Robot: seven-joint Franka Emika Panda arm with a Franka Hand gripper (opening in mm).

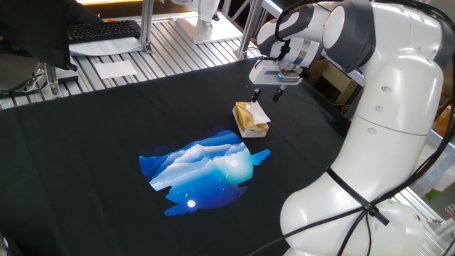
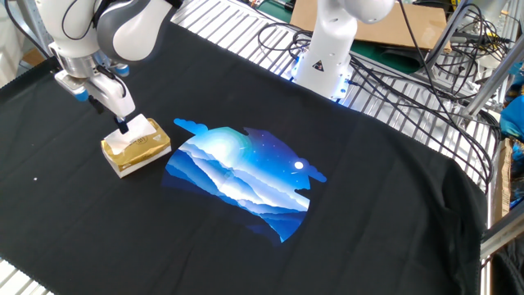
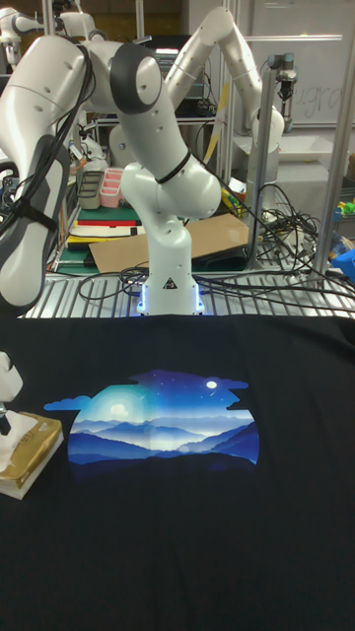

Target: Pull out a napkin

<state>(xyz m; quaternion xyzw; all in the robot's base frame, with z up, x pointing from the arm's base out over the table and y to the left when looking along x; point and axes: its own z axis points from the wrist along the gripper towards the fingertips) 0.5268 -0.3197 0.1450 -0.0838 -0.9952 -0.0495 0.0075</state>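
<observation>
Black cloth is covering the bench (image 1: 106, 142), with a blue mountain-and-sky print (image 1: 202, 171) lying flat near its middle. Just beside that print a small yellow-tan box (image 1: 252, 122) is sitting, and the napkin (image 2: 137, 128) is poking up white and crumpled from the box's top opening. Directly above the napkin the pincer (image 1: 266, 93) is hanging from the white arm (image 1: 377, 85), its two dark fingers spread apart and pointing down; in the other fixed view one fingertip (image 2: 122, 125) is sitting at the napkin's edge, though whether it is touching cannot be told. In the tall fixed view the box is showing at the left edge beside the print, with only a bit of the pincer (image 3: 5, 419) above it. Beyond the cloth, far from the box, a keyboard (image 1: 103, 30) and a flat white sheet (image 1: 116, 69) are lying on a ribbed metal surface.
</observation>
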